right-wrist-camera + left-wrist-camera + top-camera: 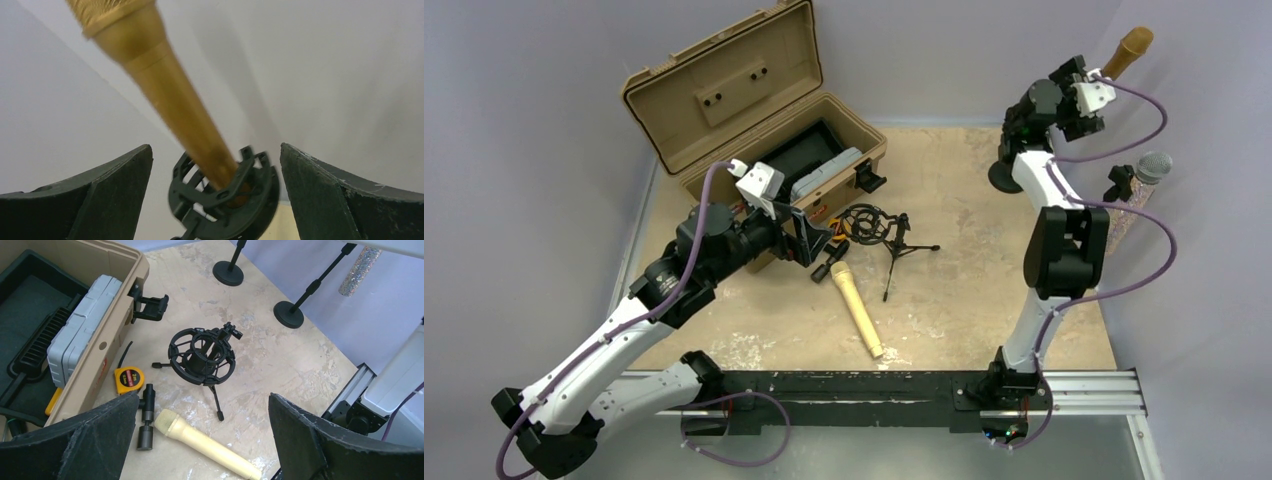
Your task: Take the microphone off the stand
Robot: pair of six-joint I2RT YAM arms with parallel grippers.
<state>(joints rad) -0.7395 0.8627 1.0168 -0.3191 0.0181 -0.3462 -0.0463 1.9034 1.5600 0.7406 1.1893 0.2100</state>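
While the gold microphone [175, 105] is sitting in its stand clip [262, 197] at one o'clock, the right gripper [215, 150] and left gripper [202, 397] are hanging spread apart.

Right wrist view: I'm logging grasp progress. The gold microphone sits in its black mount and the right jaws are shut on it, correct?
No. The gold microphone does sit in its black mount, but the right jaws stand wide open on either side of it, not shut. The right wrist view shows this.

Gold microphone [170, 95] tilted, handle end seated in black ring clip of stand [262, 192], head uppermost.
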